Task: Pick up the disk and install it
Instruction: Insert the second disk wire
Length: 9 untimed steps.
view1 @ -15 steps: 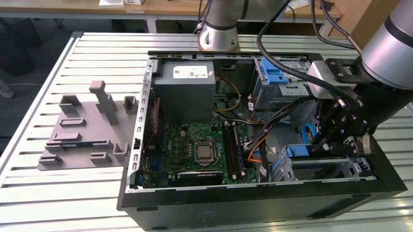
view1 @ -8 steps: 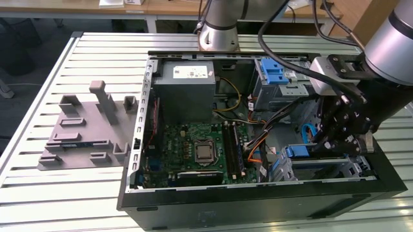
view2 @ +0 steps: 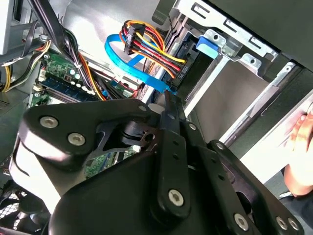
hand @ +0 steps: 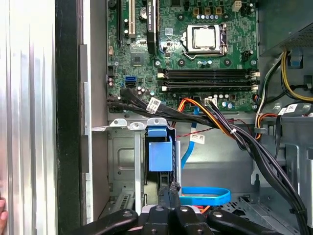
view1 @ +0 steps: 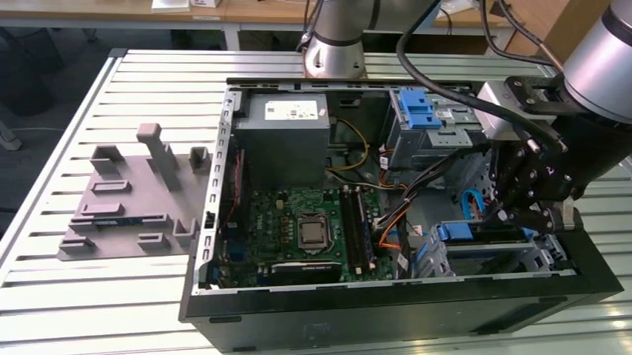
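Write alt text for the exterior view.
A robot arm's black gripper reaches into an open computer case at the exterior view's right, just above a blue-railed disk sitting in a metal bay. The green motherboard lies at the centre, and a grey holder stands on the slatted table.

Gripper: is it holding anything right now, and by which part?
Nothing is held: the gripper has its fingers shut together, empty, near the blue end of the disk in the drive cage.

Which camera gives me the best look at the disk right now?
The first wrist view: the disk sits edge-on in its bay, blue rail facing the camera. The exterior view shows its blue end beside the gripper; the second wrist view, a blue corner.
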Available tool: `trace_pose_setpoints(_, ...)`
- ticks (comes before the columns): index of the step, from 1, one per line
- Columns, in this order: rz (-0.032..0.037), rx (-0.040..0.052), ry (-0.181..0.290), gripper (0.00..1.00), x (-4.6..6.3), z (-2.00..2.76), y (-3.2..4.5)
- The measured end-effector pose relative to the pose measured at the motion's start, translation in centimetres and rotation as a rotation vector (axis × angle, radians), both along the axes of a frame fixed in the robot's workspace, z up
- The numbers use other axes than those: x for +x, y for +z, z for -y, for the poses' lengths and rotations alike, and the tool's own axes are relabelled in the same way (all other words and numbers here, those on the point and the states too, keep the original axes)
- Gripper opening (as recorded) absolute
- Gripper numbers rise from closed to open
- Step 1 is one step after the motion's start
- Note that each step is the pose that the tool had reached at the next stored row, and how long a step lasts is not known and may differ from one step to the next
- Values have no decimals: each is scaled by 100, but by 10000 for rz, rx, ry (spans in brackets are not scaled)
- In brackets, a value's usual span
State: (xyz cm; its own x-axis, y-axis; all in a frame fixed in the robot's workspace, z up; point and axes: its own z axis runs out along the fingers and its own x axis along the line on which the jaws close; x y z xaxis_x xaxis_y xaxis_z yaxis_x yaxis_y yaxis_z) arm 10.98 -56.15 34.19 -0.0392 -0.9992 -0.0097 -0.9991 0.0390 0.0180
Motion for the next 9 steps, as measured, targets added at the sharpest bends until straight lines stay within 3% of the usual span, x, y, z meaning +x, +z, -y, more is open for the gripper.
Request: trace_pose_setpoints(9,0,-2,0,11,0,0,2)
